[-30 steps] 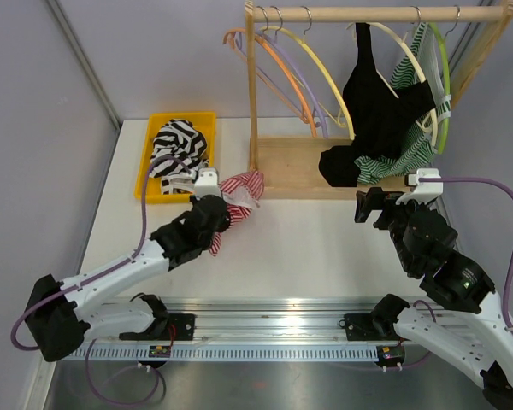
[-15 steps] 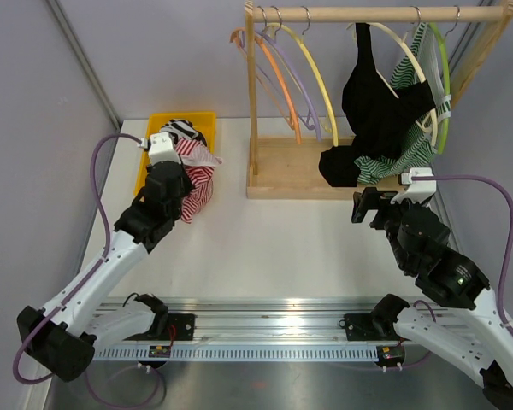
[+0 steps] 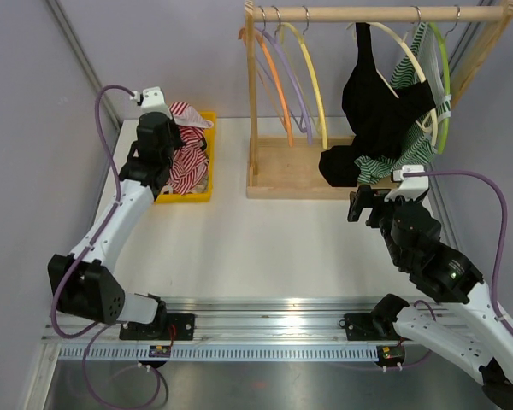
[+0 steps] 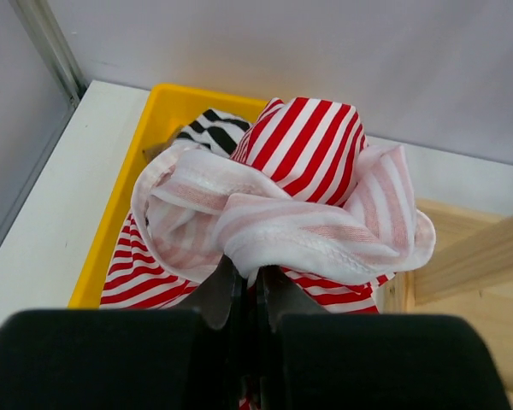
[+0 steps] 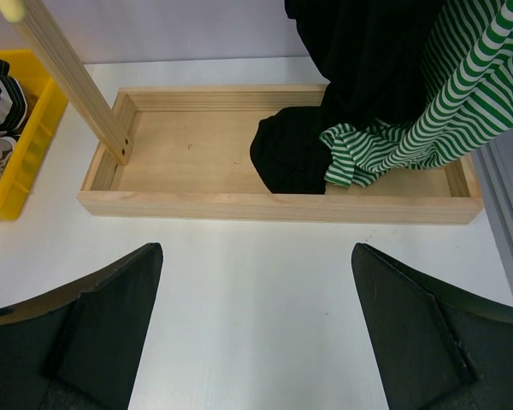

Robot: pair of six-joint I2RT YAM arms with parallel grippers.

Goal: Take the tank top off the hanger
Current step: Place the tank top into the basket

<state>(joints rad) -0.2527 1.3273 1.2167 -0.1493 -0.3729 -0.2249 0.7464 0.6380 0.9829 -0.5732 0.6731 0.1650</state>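
**Task nearly complete.** The red-and-white striped tank top is off its hanger and bunched in my left hand, whose jaws are pinched tight on a fold of the cloth. It hangs over the yellow bin at the back-left corner of the tabletop. Its lower folds seem to reach inside, beside a black-and-white striped piece. What remains, in my judgement, is only to let go. My left arm reaches far back, the hand angled down toward the bin. My right hand is spread wide and holds nothing. It is poised high in front of the wooden rack base (a black garment and a green-striped one hang above it).
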